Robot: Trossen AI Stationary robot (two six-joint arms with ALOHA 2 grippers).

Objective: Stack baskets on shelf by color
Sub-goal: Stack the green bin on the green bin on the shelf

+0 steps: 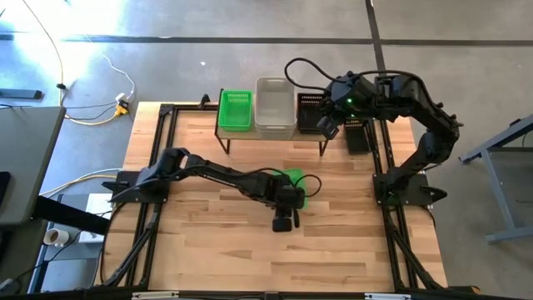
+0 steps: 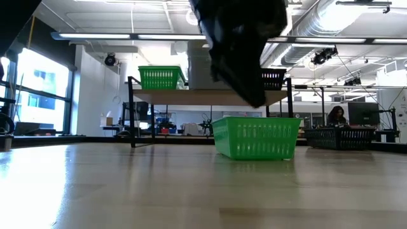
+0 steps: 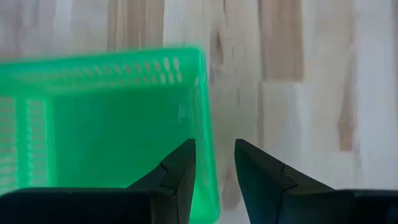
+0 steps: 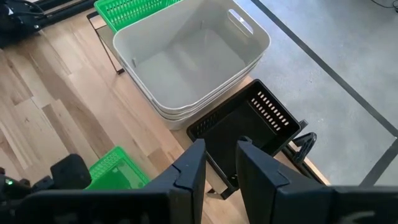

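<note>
The left gripper (image 1: 284, 223) hangs over the middle of the table (image 1: 208, 250), its two dark fingers (image 3: 180, 171) standing a little apart with a green basket's side wall and bare wood showing in the gap between them; they hold nothing. This loose green basket (image 1: 293, 185) sits on the tabletop just beyond this gripper, toward the shelf, and in the left wrist view its side wall (image 3: 205, 124) runs just beside one fingertip, though whether finger and rim touch cannot be told. From table height the same green basket (image 2: 255, 137) stands upright on the wood, with the dark bulk of the left arm (image 2: 238, 44) above and in front of it. The right gripper (image 1: 328, 127) hovers at the right end of the shelf (image 1: 275, 133), above the black basket (image 1: 310, 112); its fingers (image 4: 189, 171) are likewise slightly parted and hold nothing, with the black basket's rim (image 4: 249, 121) lying directly beneath the gap. Beside that black basket, farther from the right gripper along the shelf, sits a stack of whitish-grey baskets (image 1: 274, 107), and past it at the far end a green basket (image 1: 235, 109). Another black basket (image 1: 359, 136) lies on the table by the shelf's end, just below the right gripper's wrist. In the room behind, a person (image 2: 335, 116) sits at a desk.
</note>
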